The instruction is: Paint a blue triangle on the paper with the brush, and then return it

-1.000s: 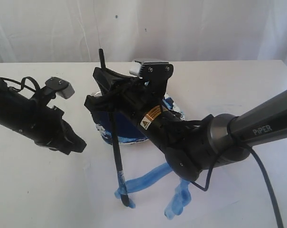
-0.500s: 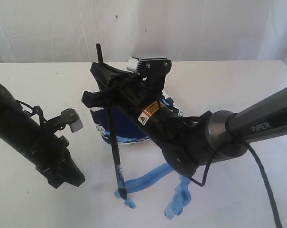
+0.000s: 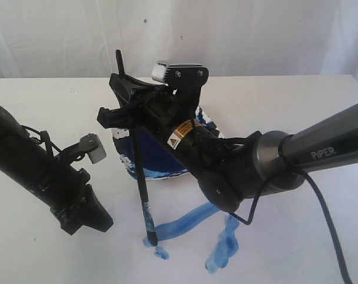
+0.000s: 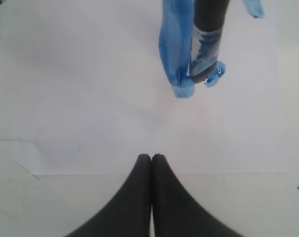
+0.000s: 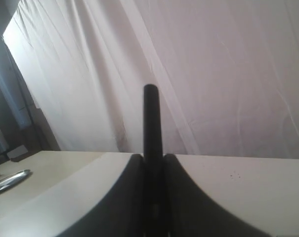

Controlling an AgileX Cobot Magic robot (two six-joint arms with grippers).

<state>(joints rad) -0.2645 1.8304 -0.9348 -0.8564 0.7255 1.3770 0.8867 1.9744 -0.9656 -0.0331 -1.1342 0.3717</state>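
Note:
The black-handled brush (image 3: 141, 183) stands nearly upright, its blue-stained tip touching the paper (image 3: 184, 263) at the left end of a light-blue stroke. My right gripper (image 3: 126, 105) is shut on the brush's upper handle; the handle (image 5: 150, 123) sticks up between the jaws of that gripper (image 5: 151, 159). The blue triangle (image 3: 187, 220) shows as one slanted stroke plus a shorter stroke at the lower right. My left gripper (image 3: 102, 223) is shut and empty, low over the paper's left edge. In the left wrist view the gripper (image 4: 151, 158) points at the brush tip (image 4: 204, 57) and paper (image 4: 90, 98).
A dish (image 3: 128, 163) with a dark blue pool of paint sits behind the brush, mostly hidden by my right arm (image 3: 238, 165). A white curtain hangs behind the white table (image 3: 36, 260).
My left arm swung down and right toward the paper's edge. My right gripper shifted slightly left, and the brush tip slid a little along the stroke's left end.

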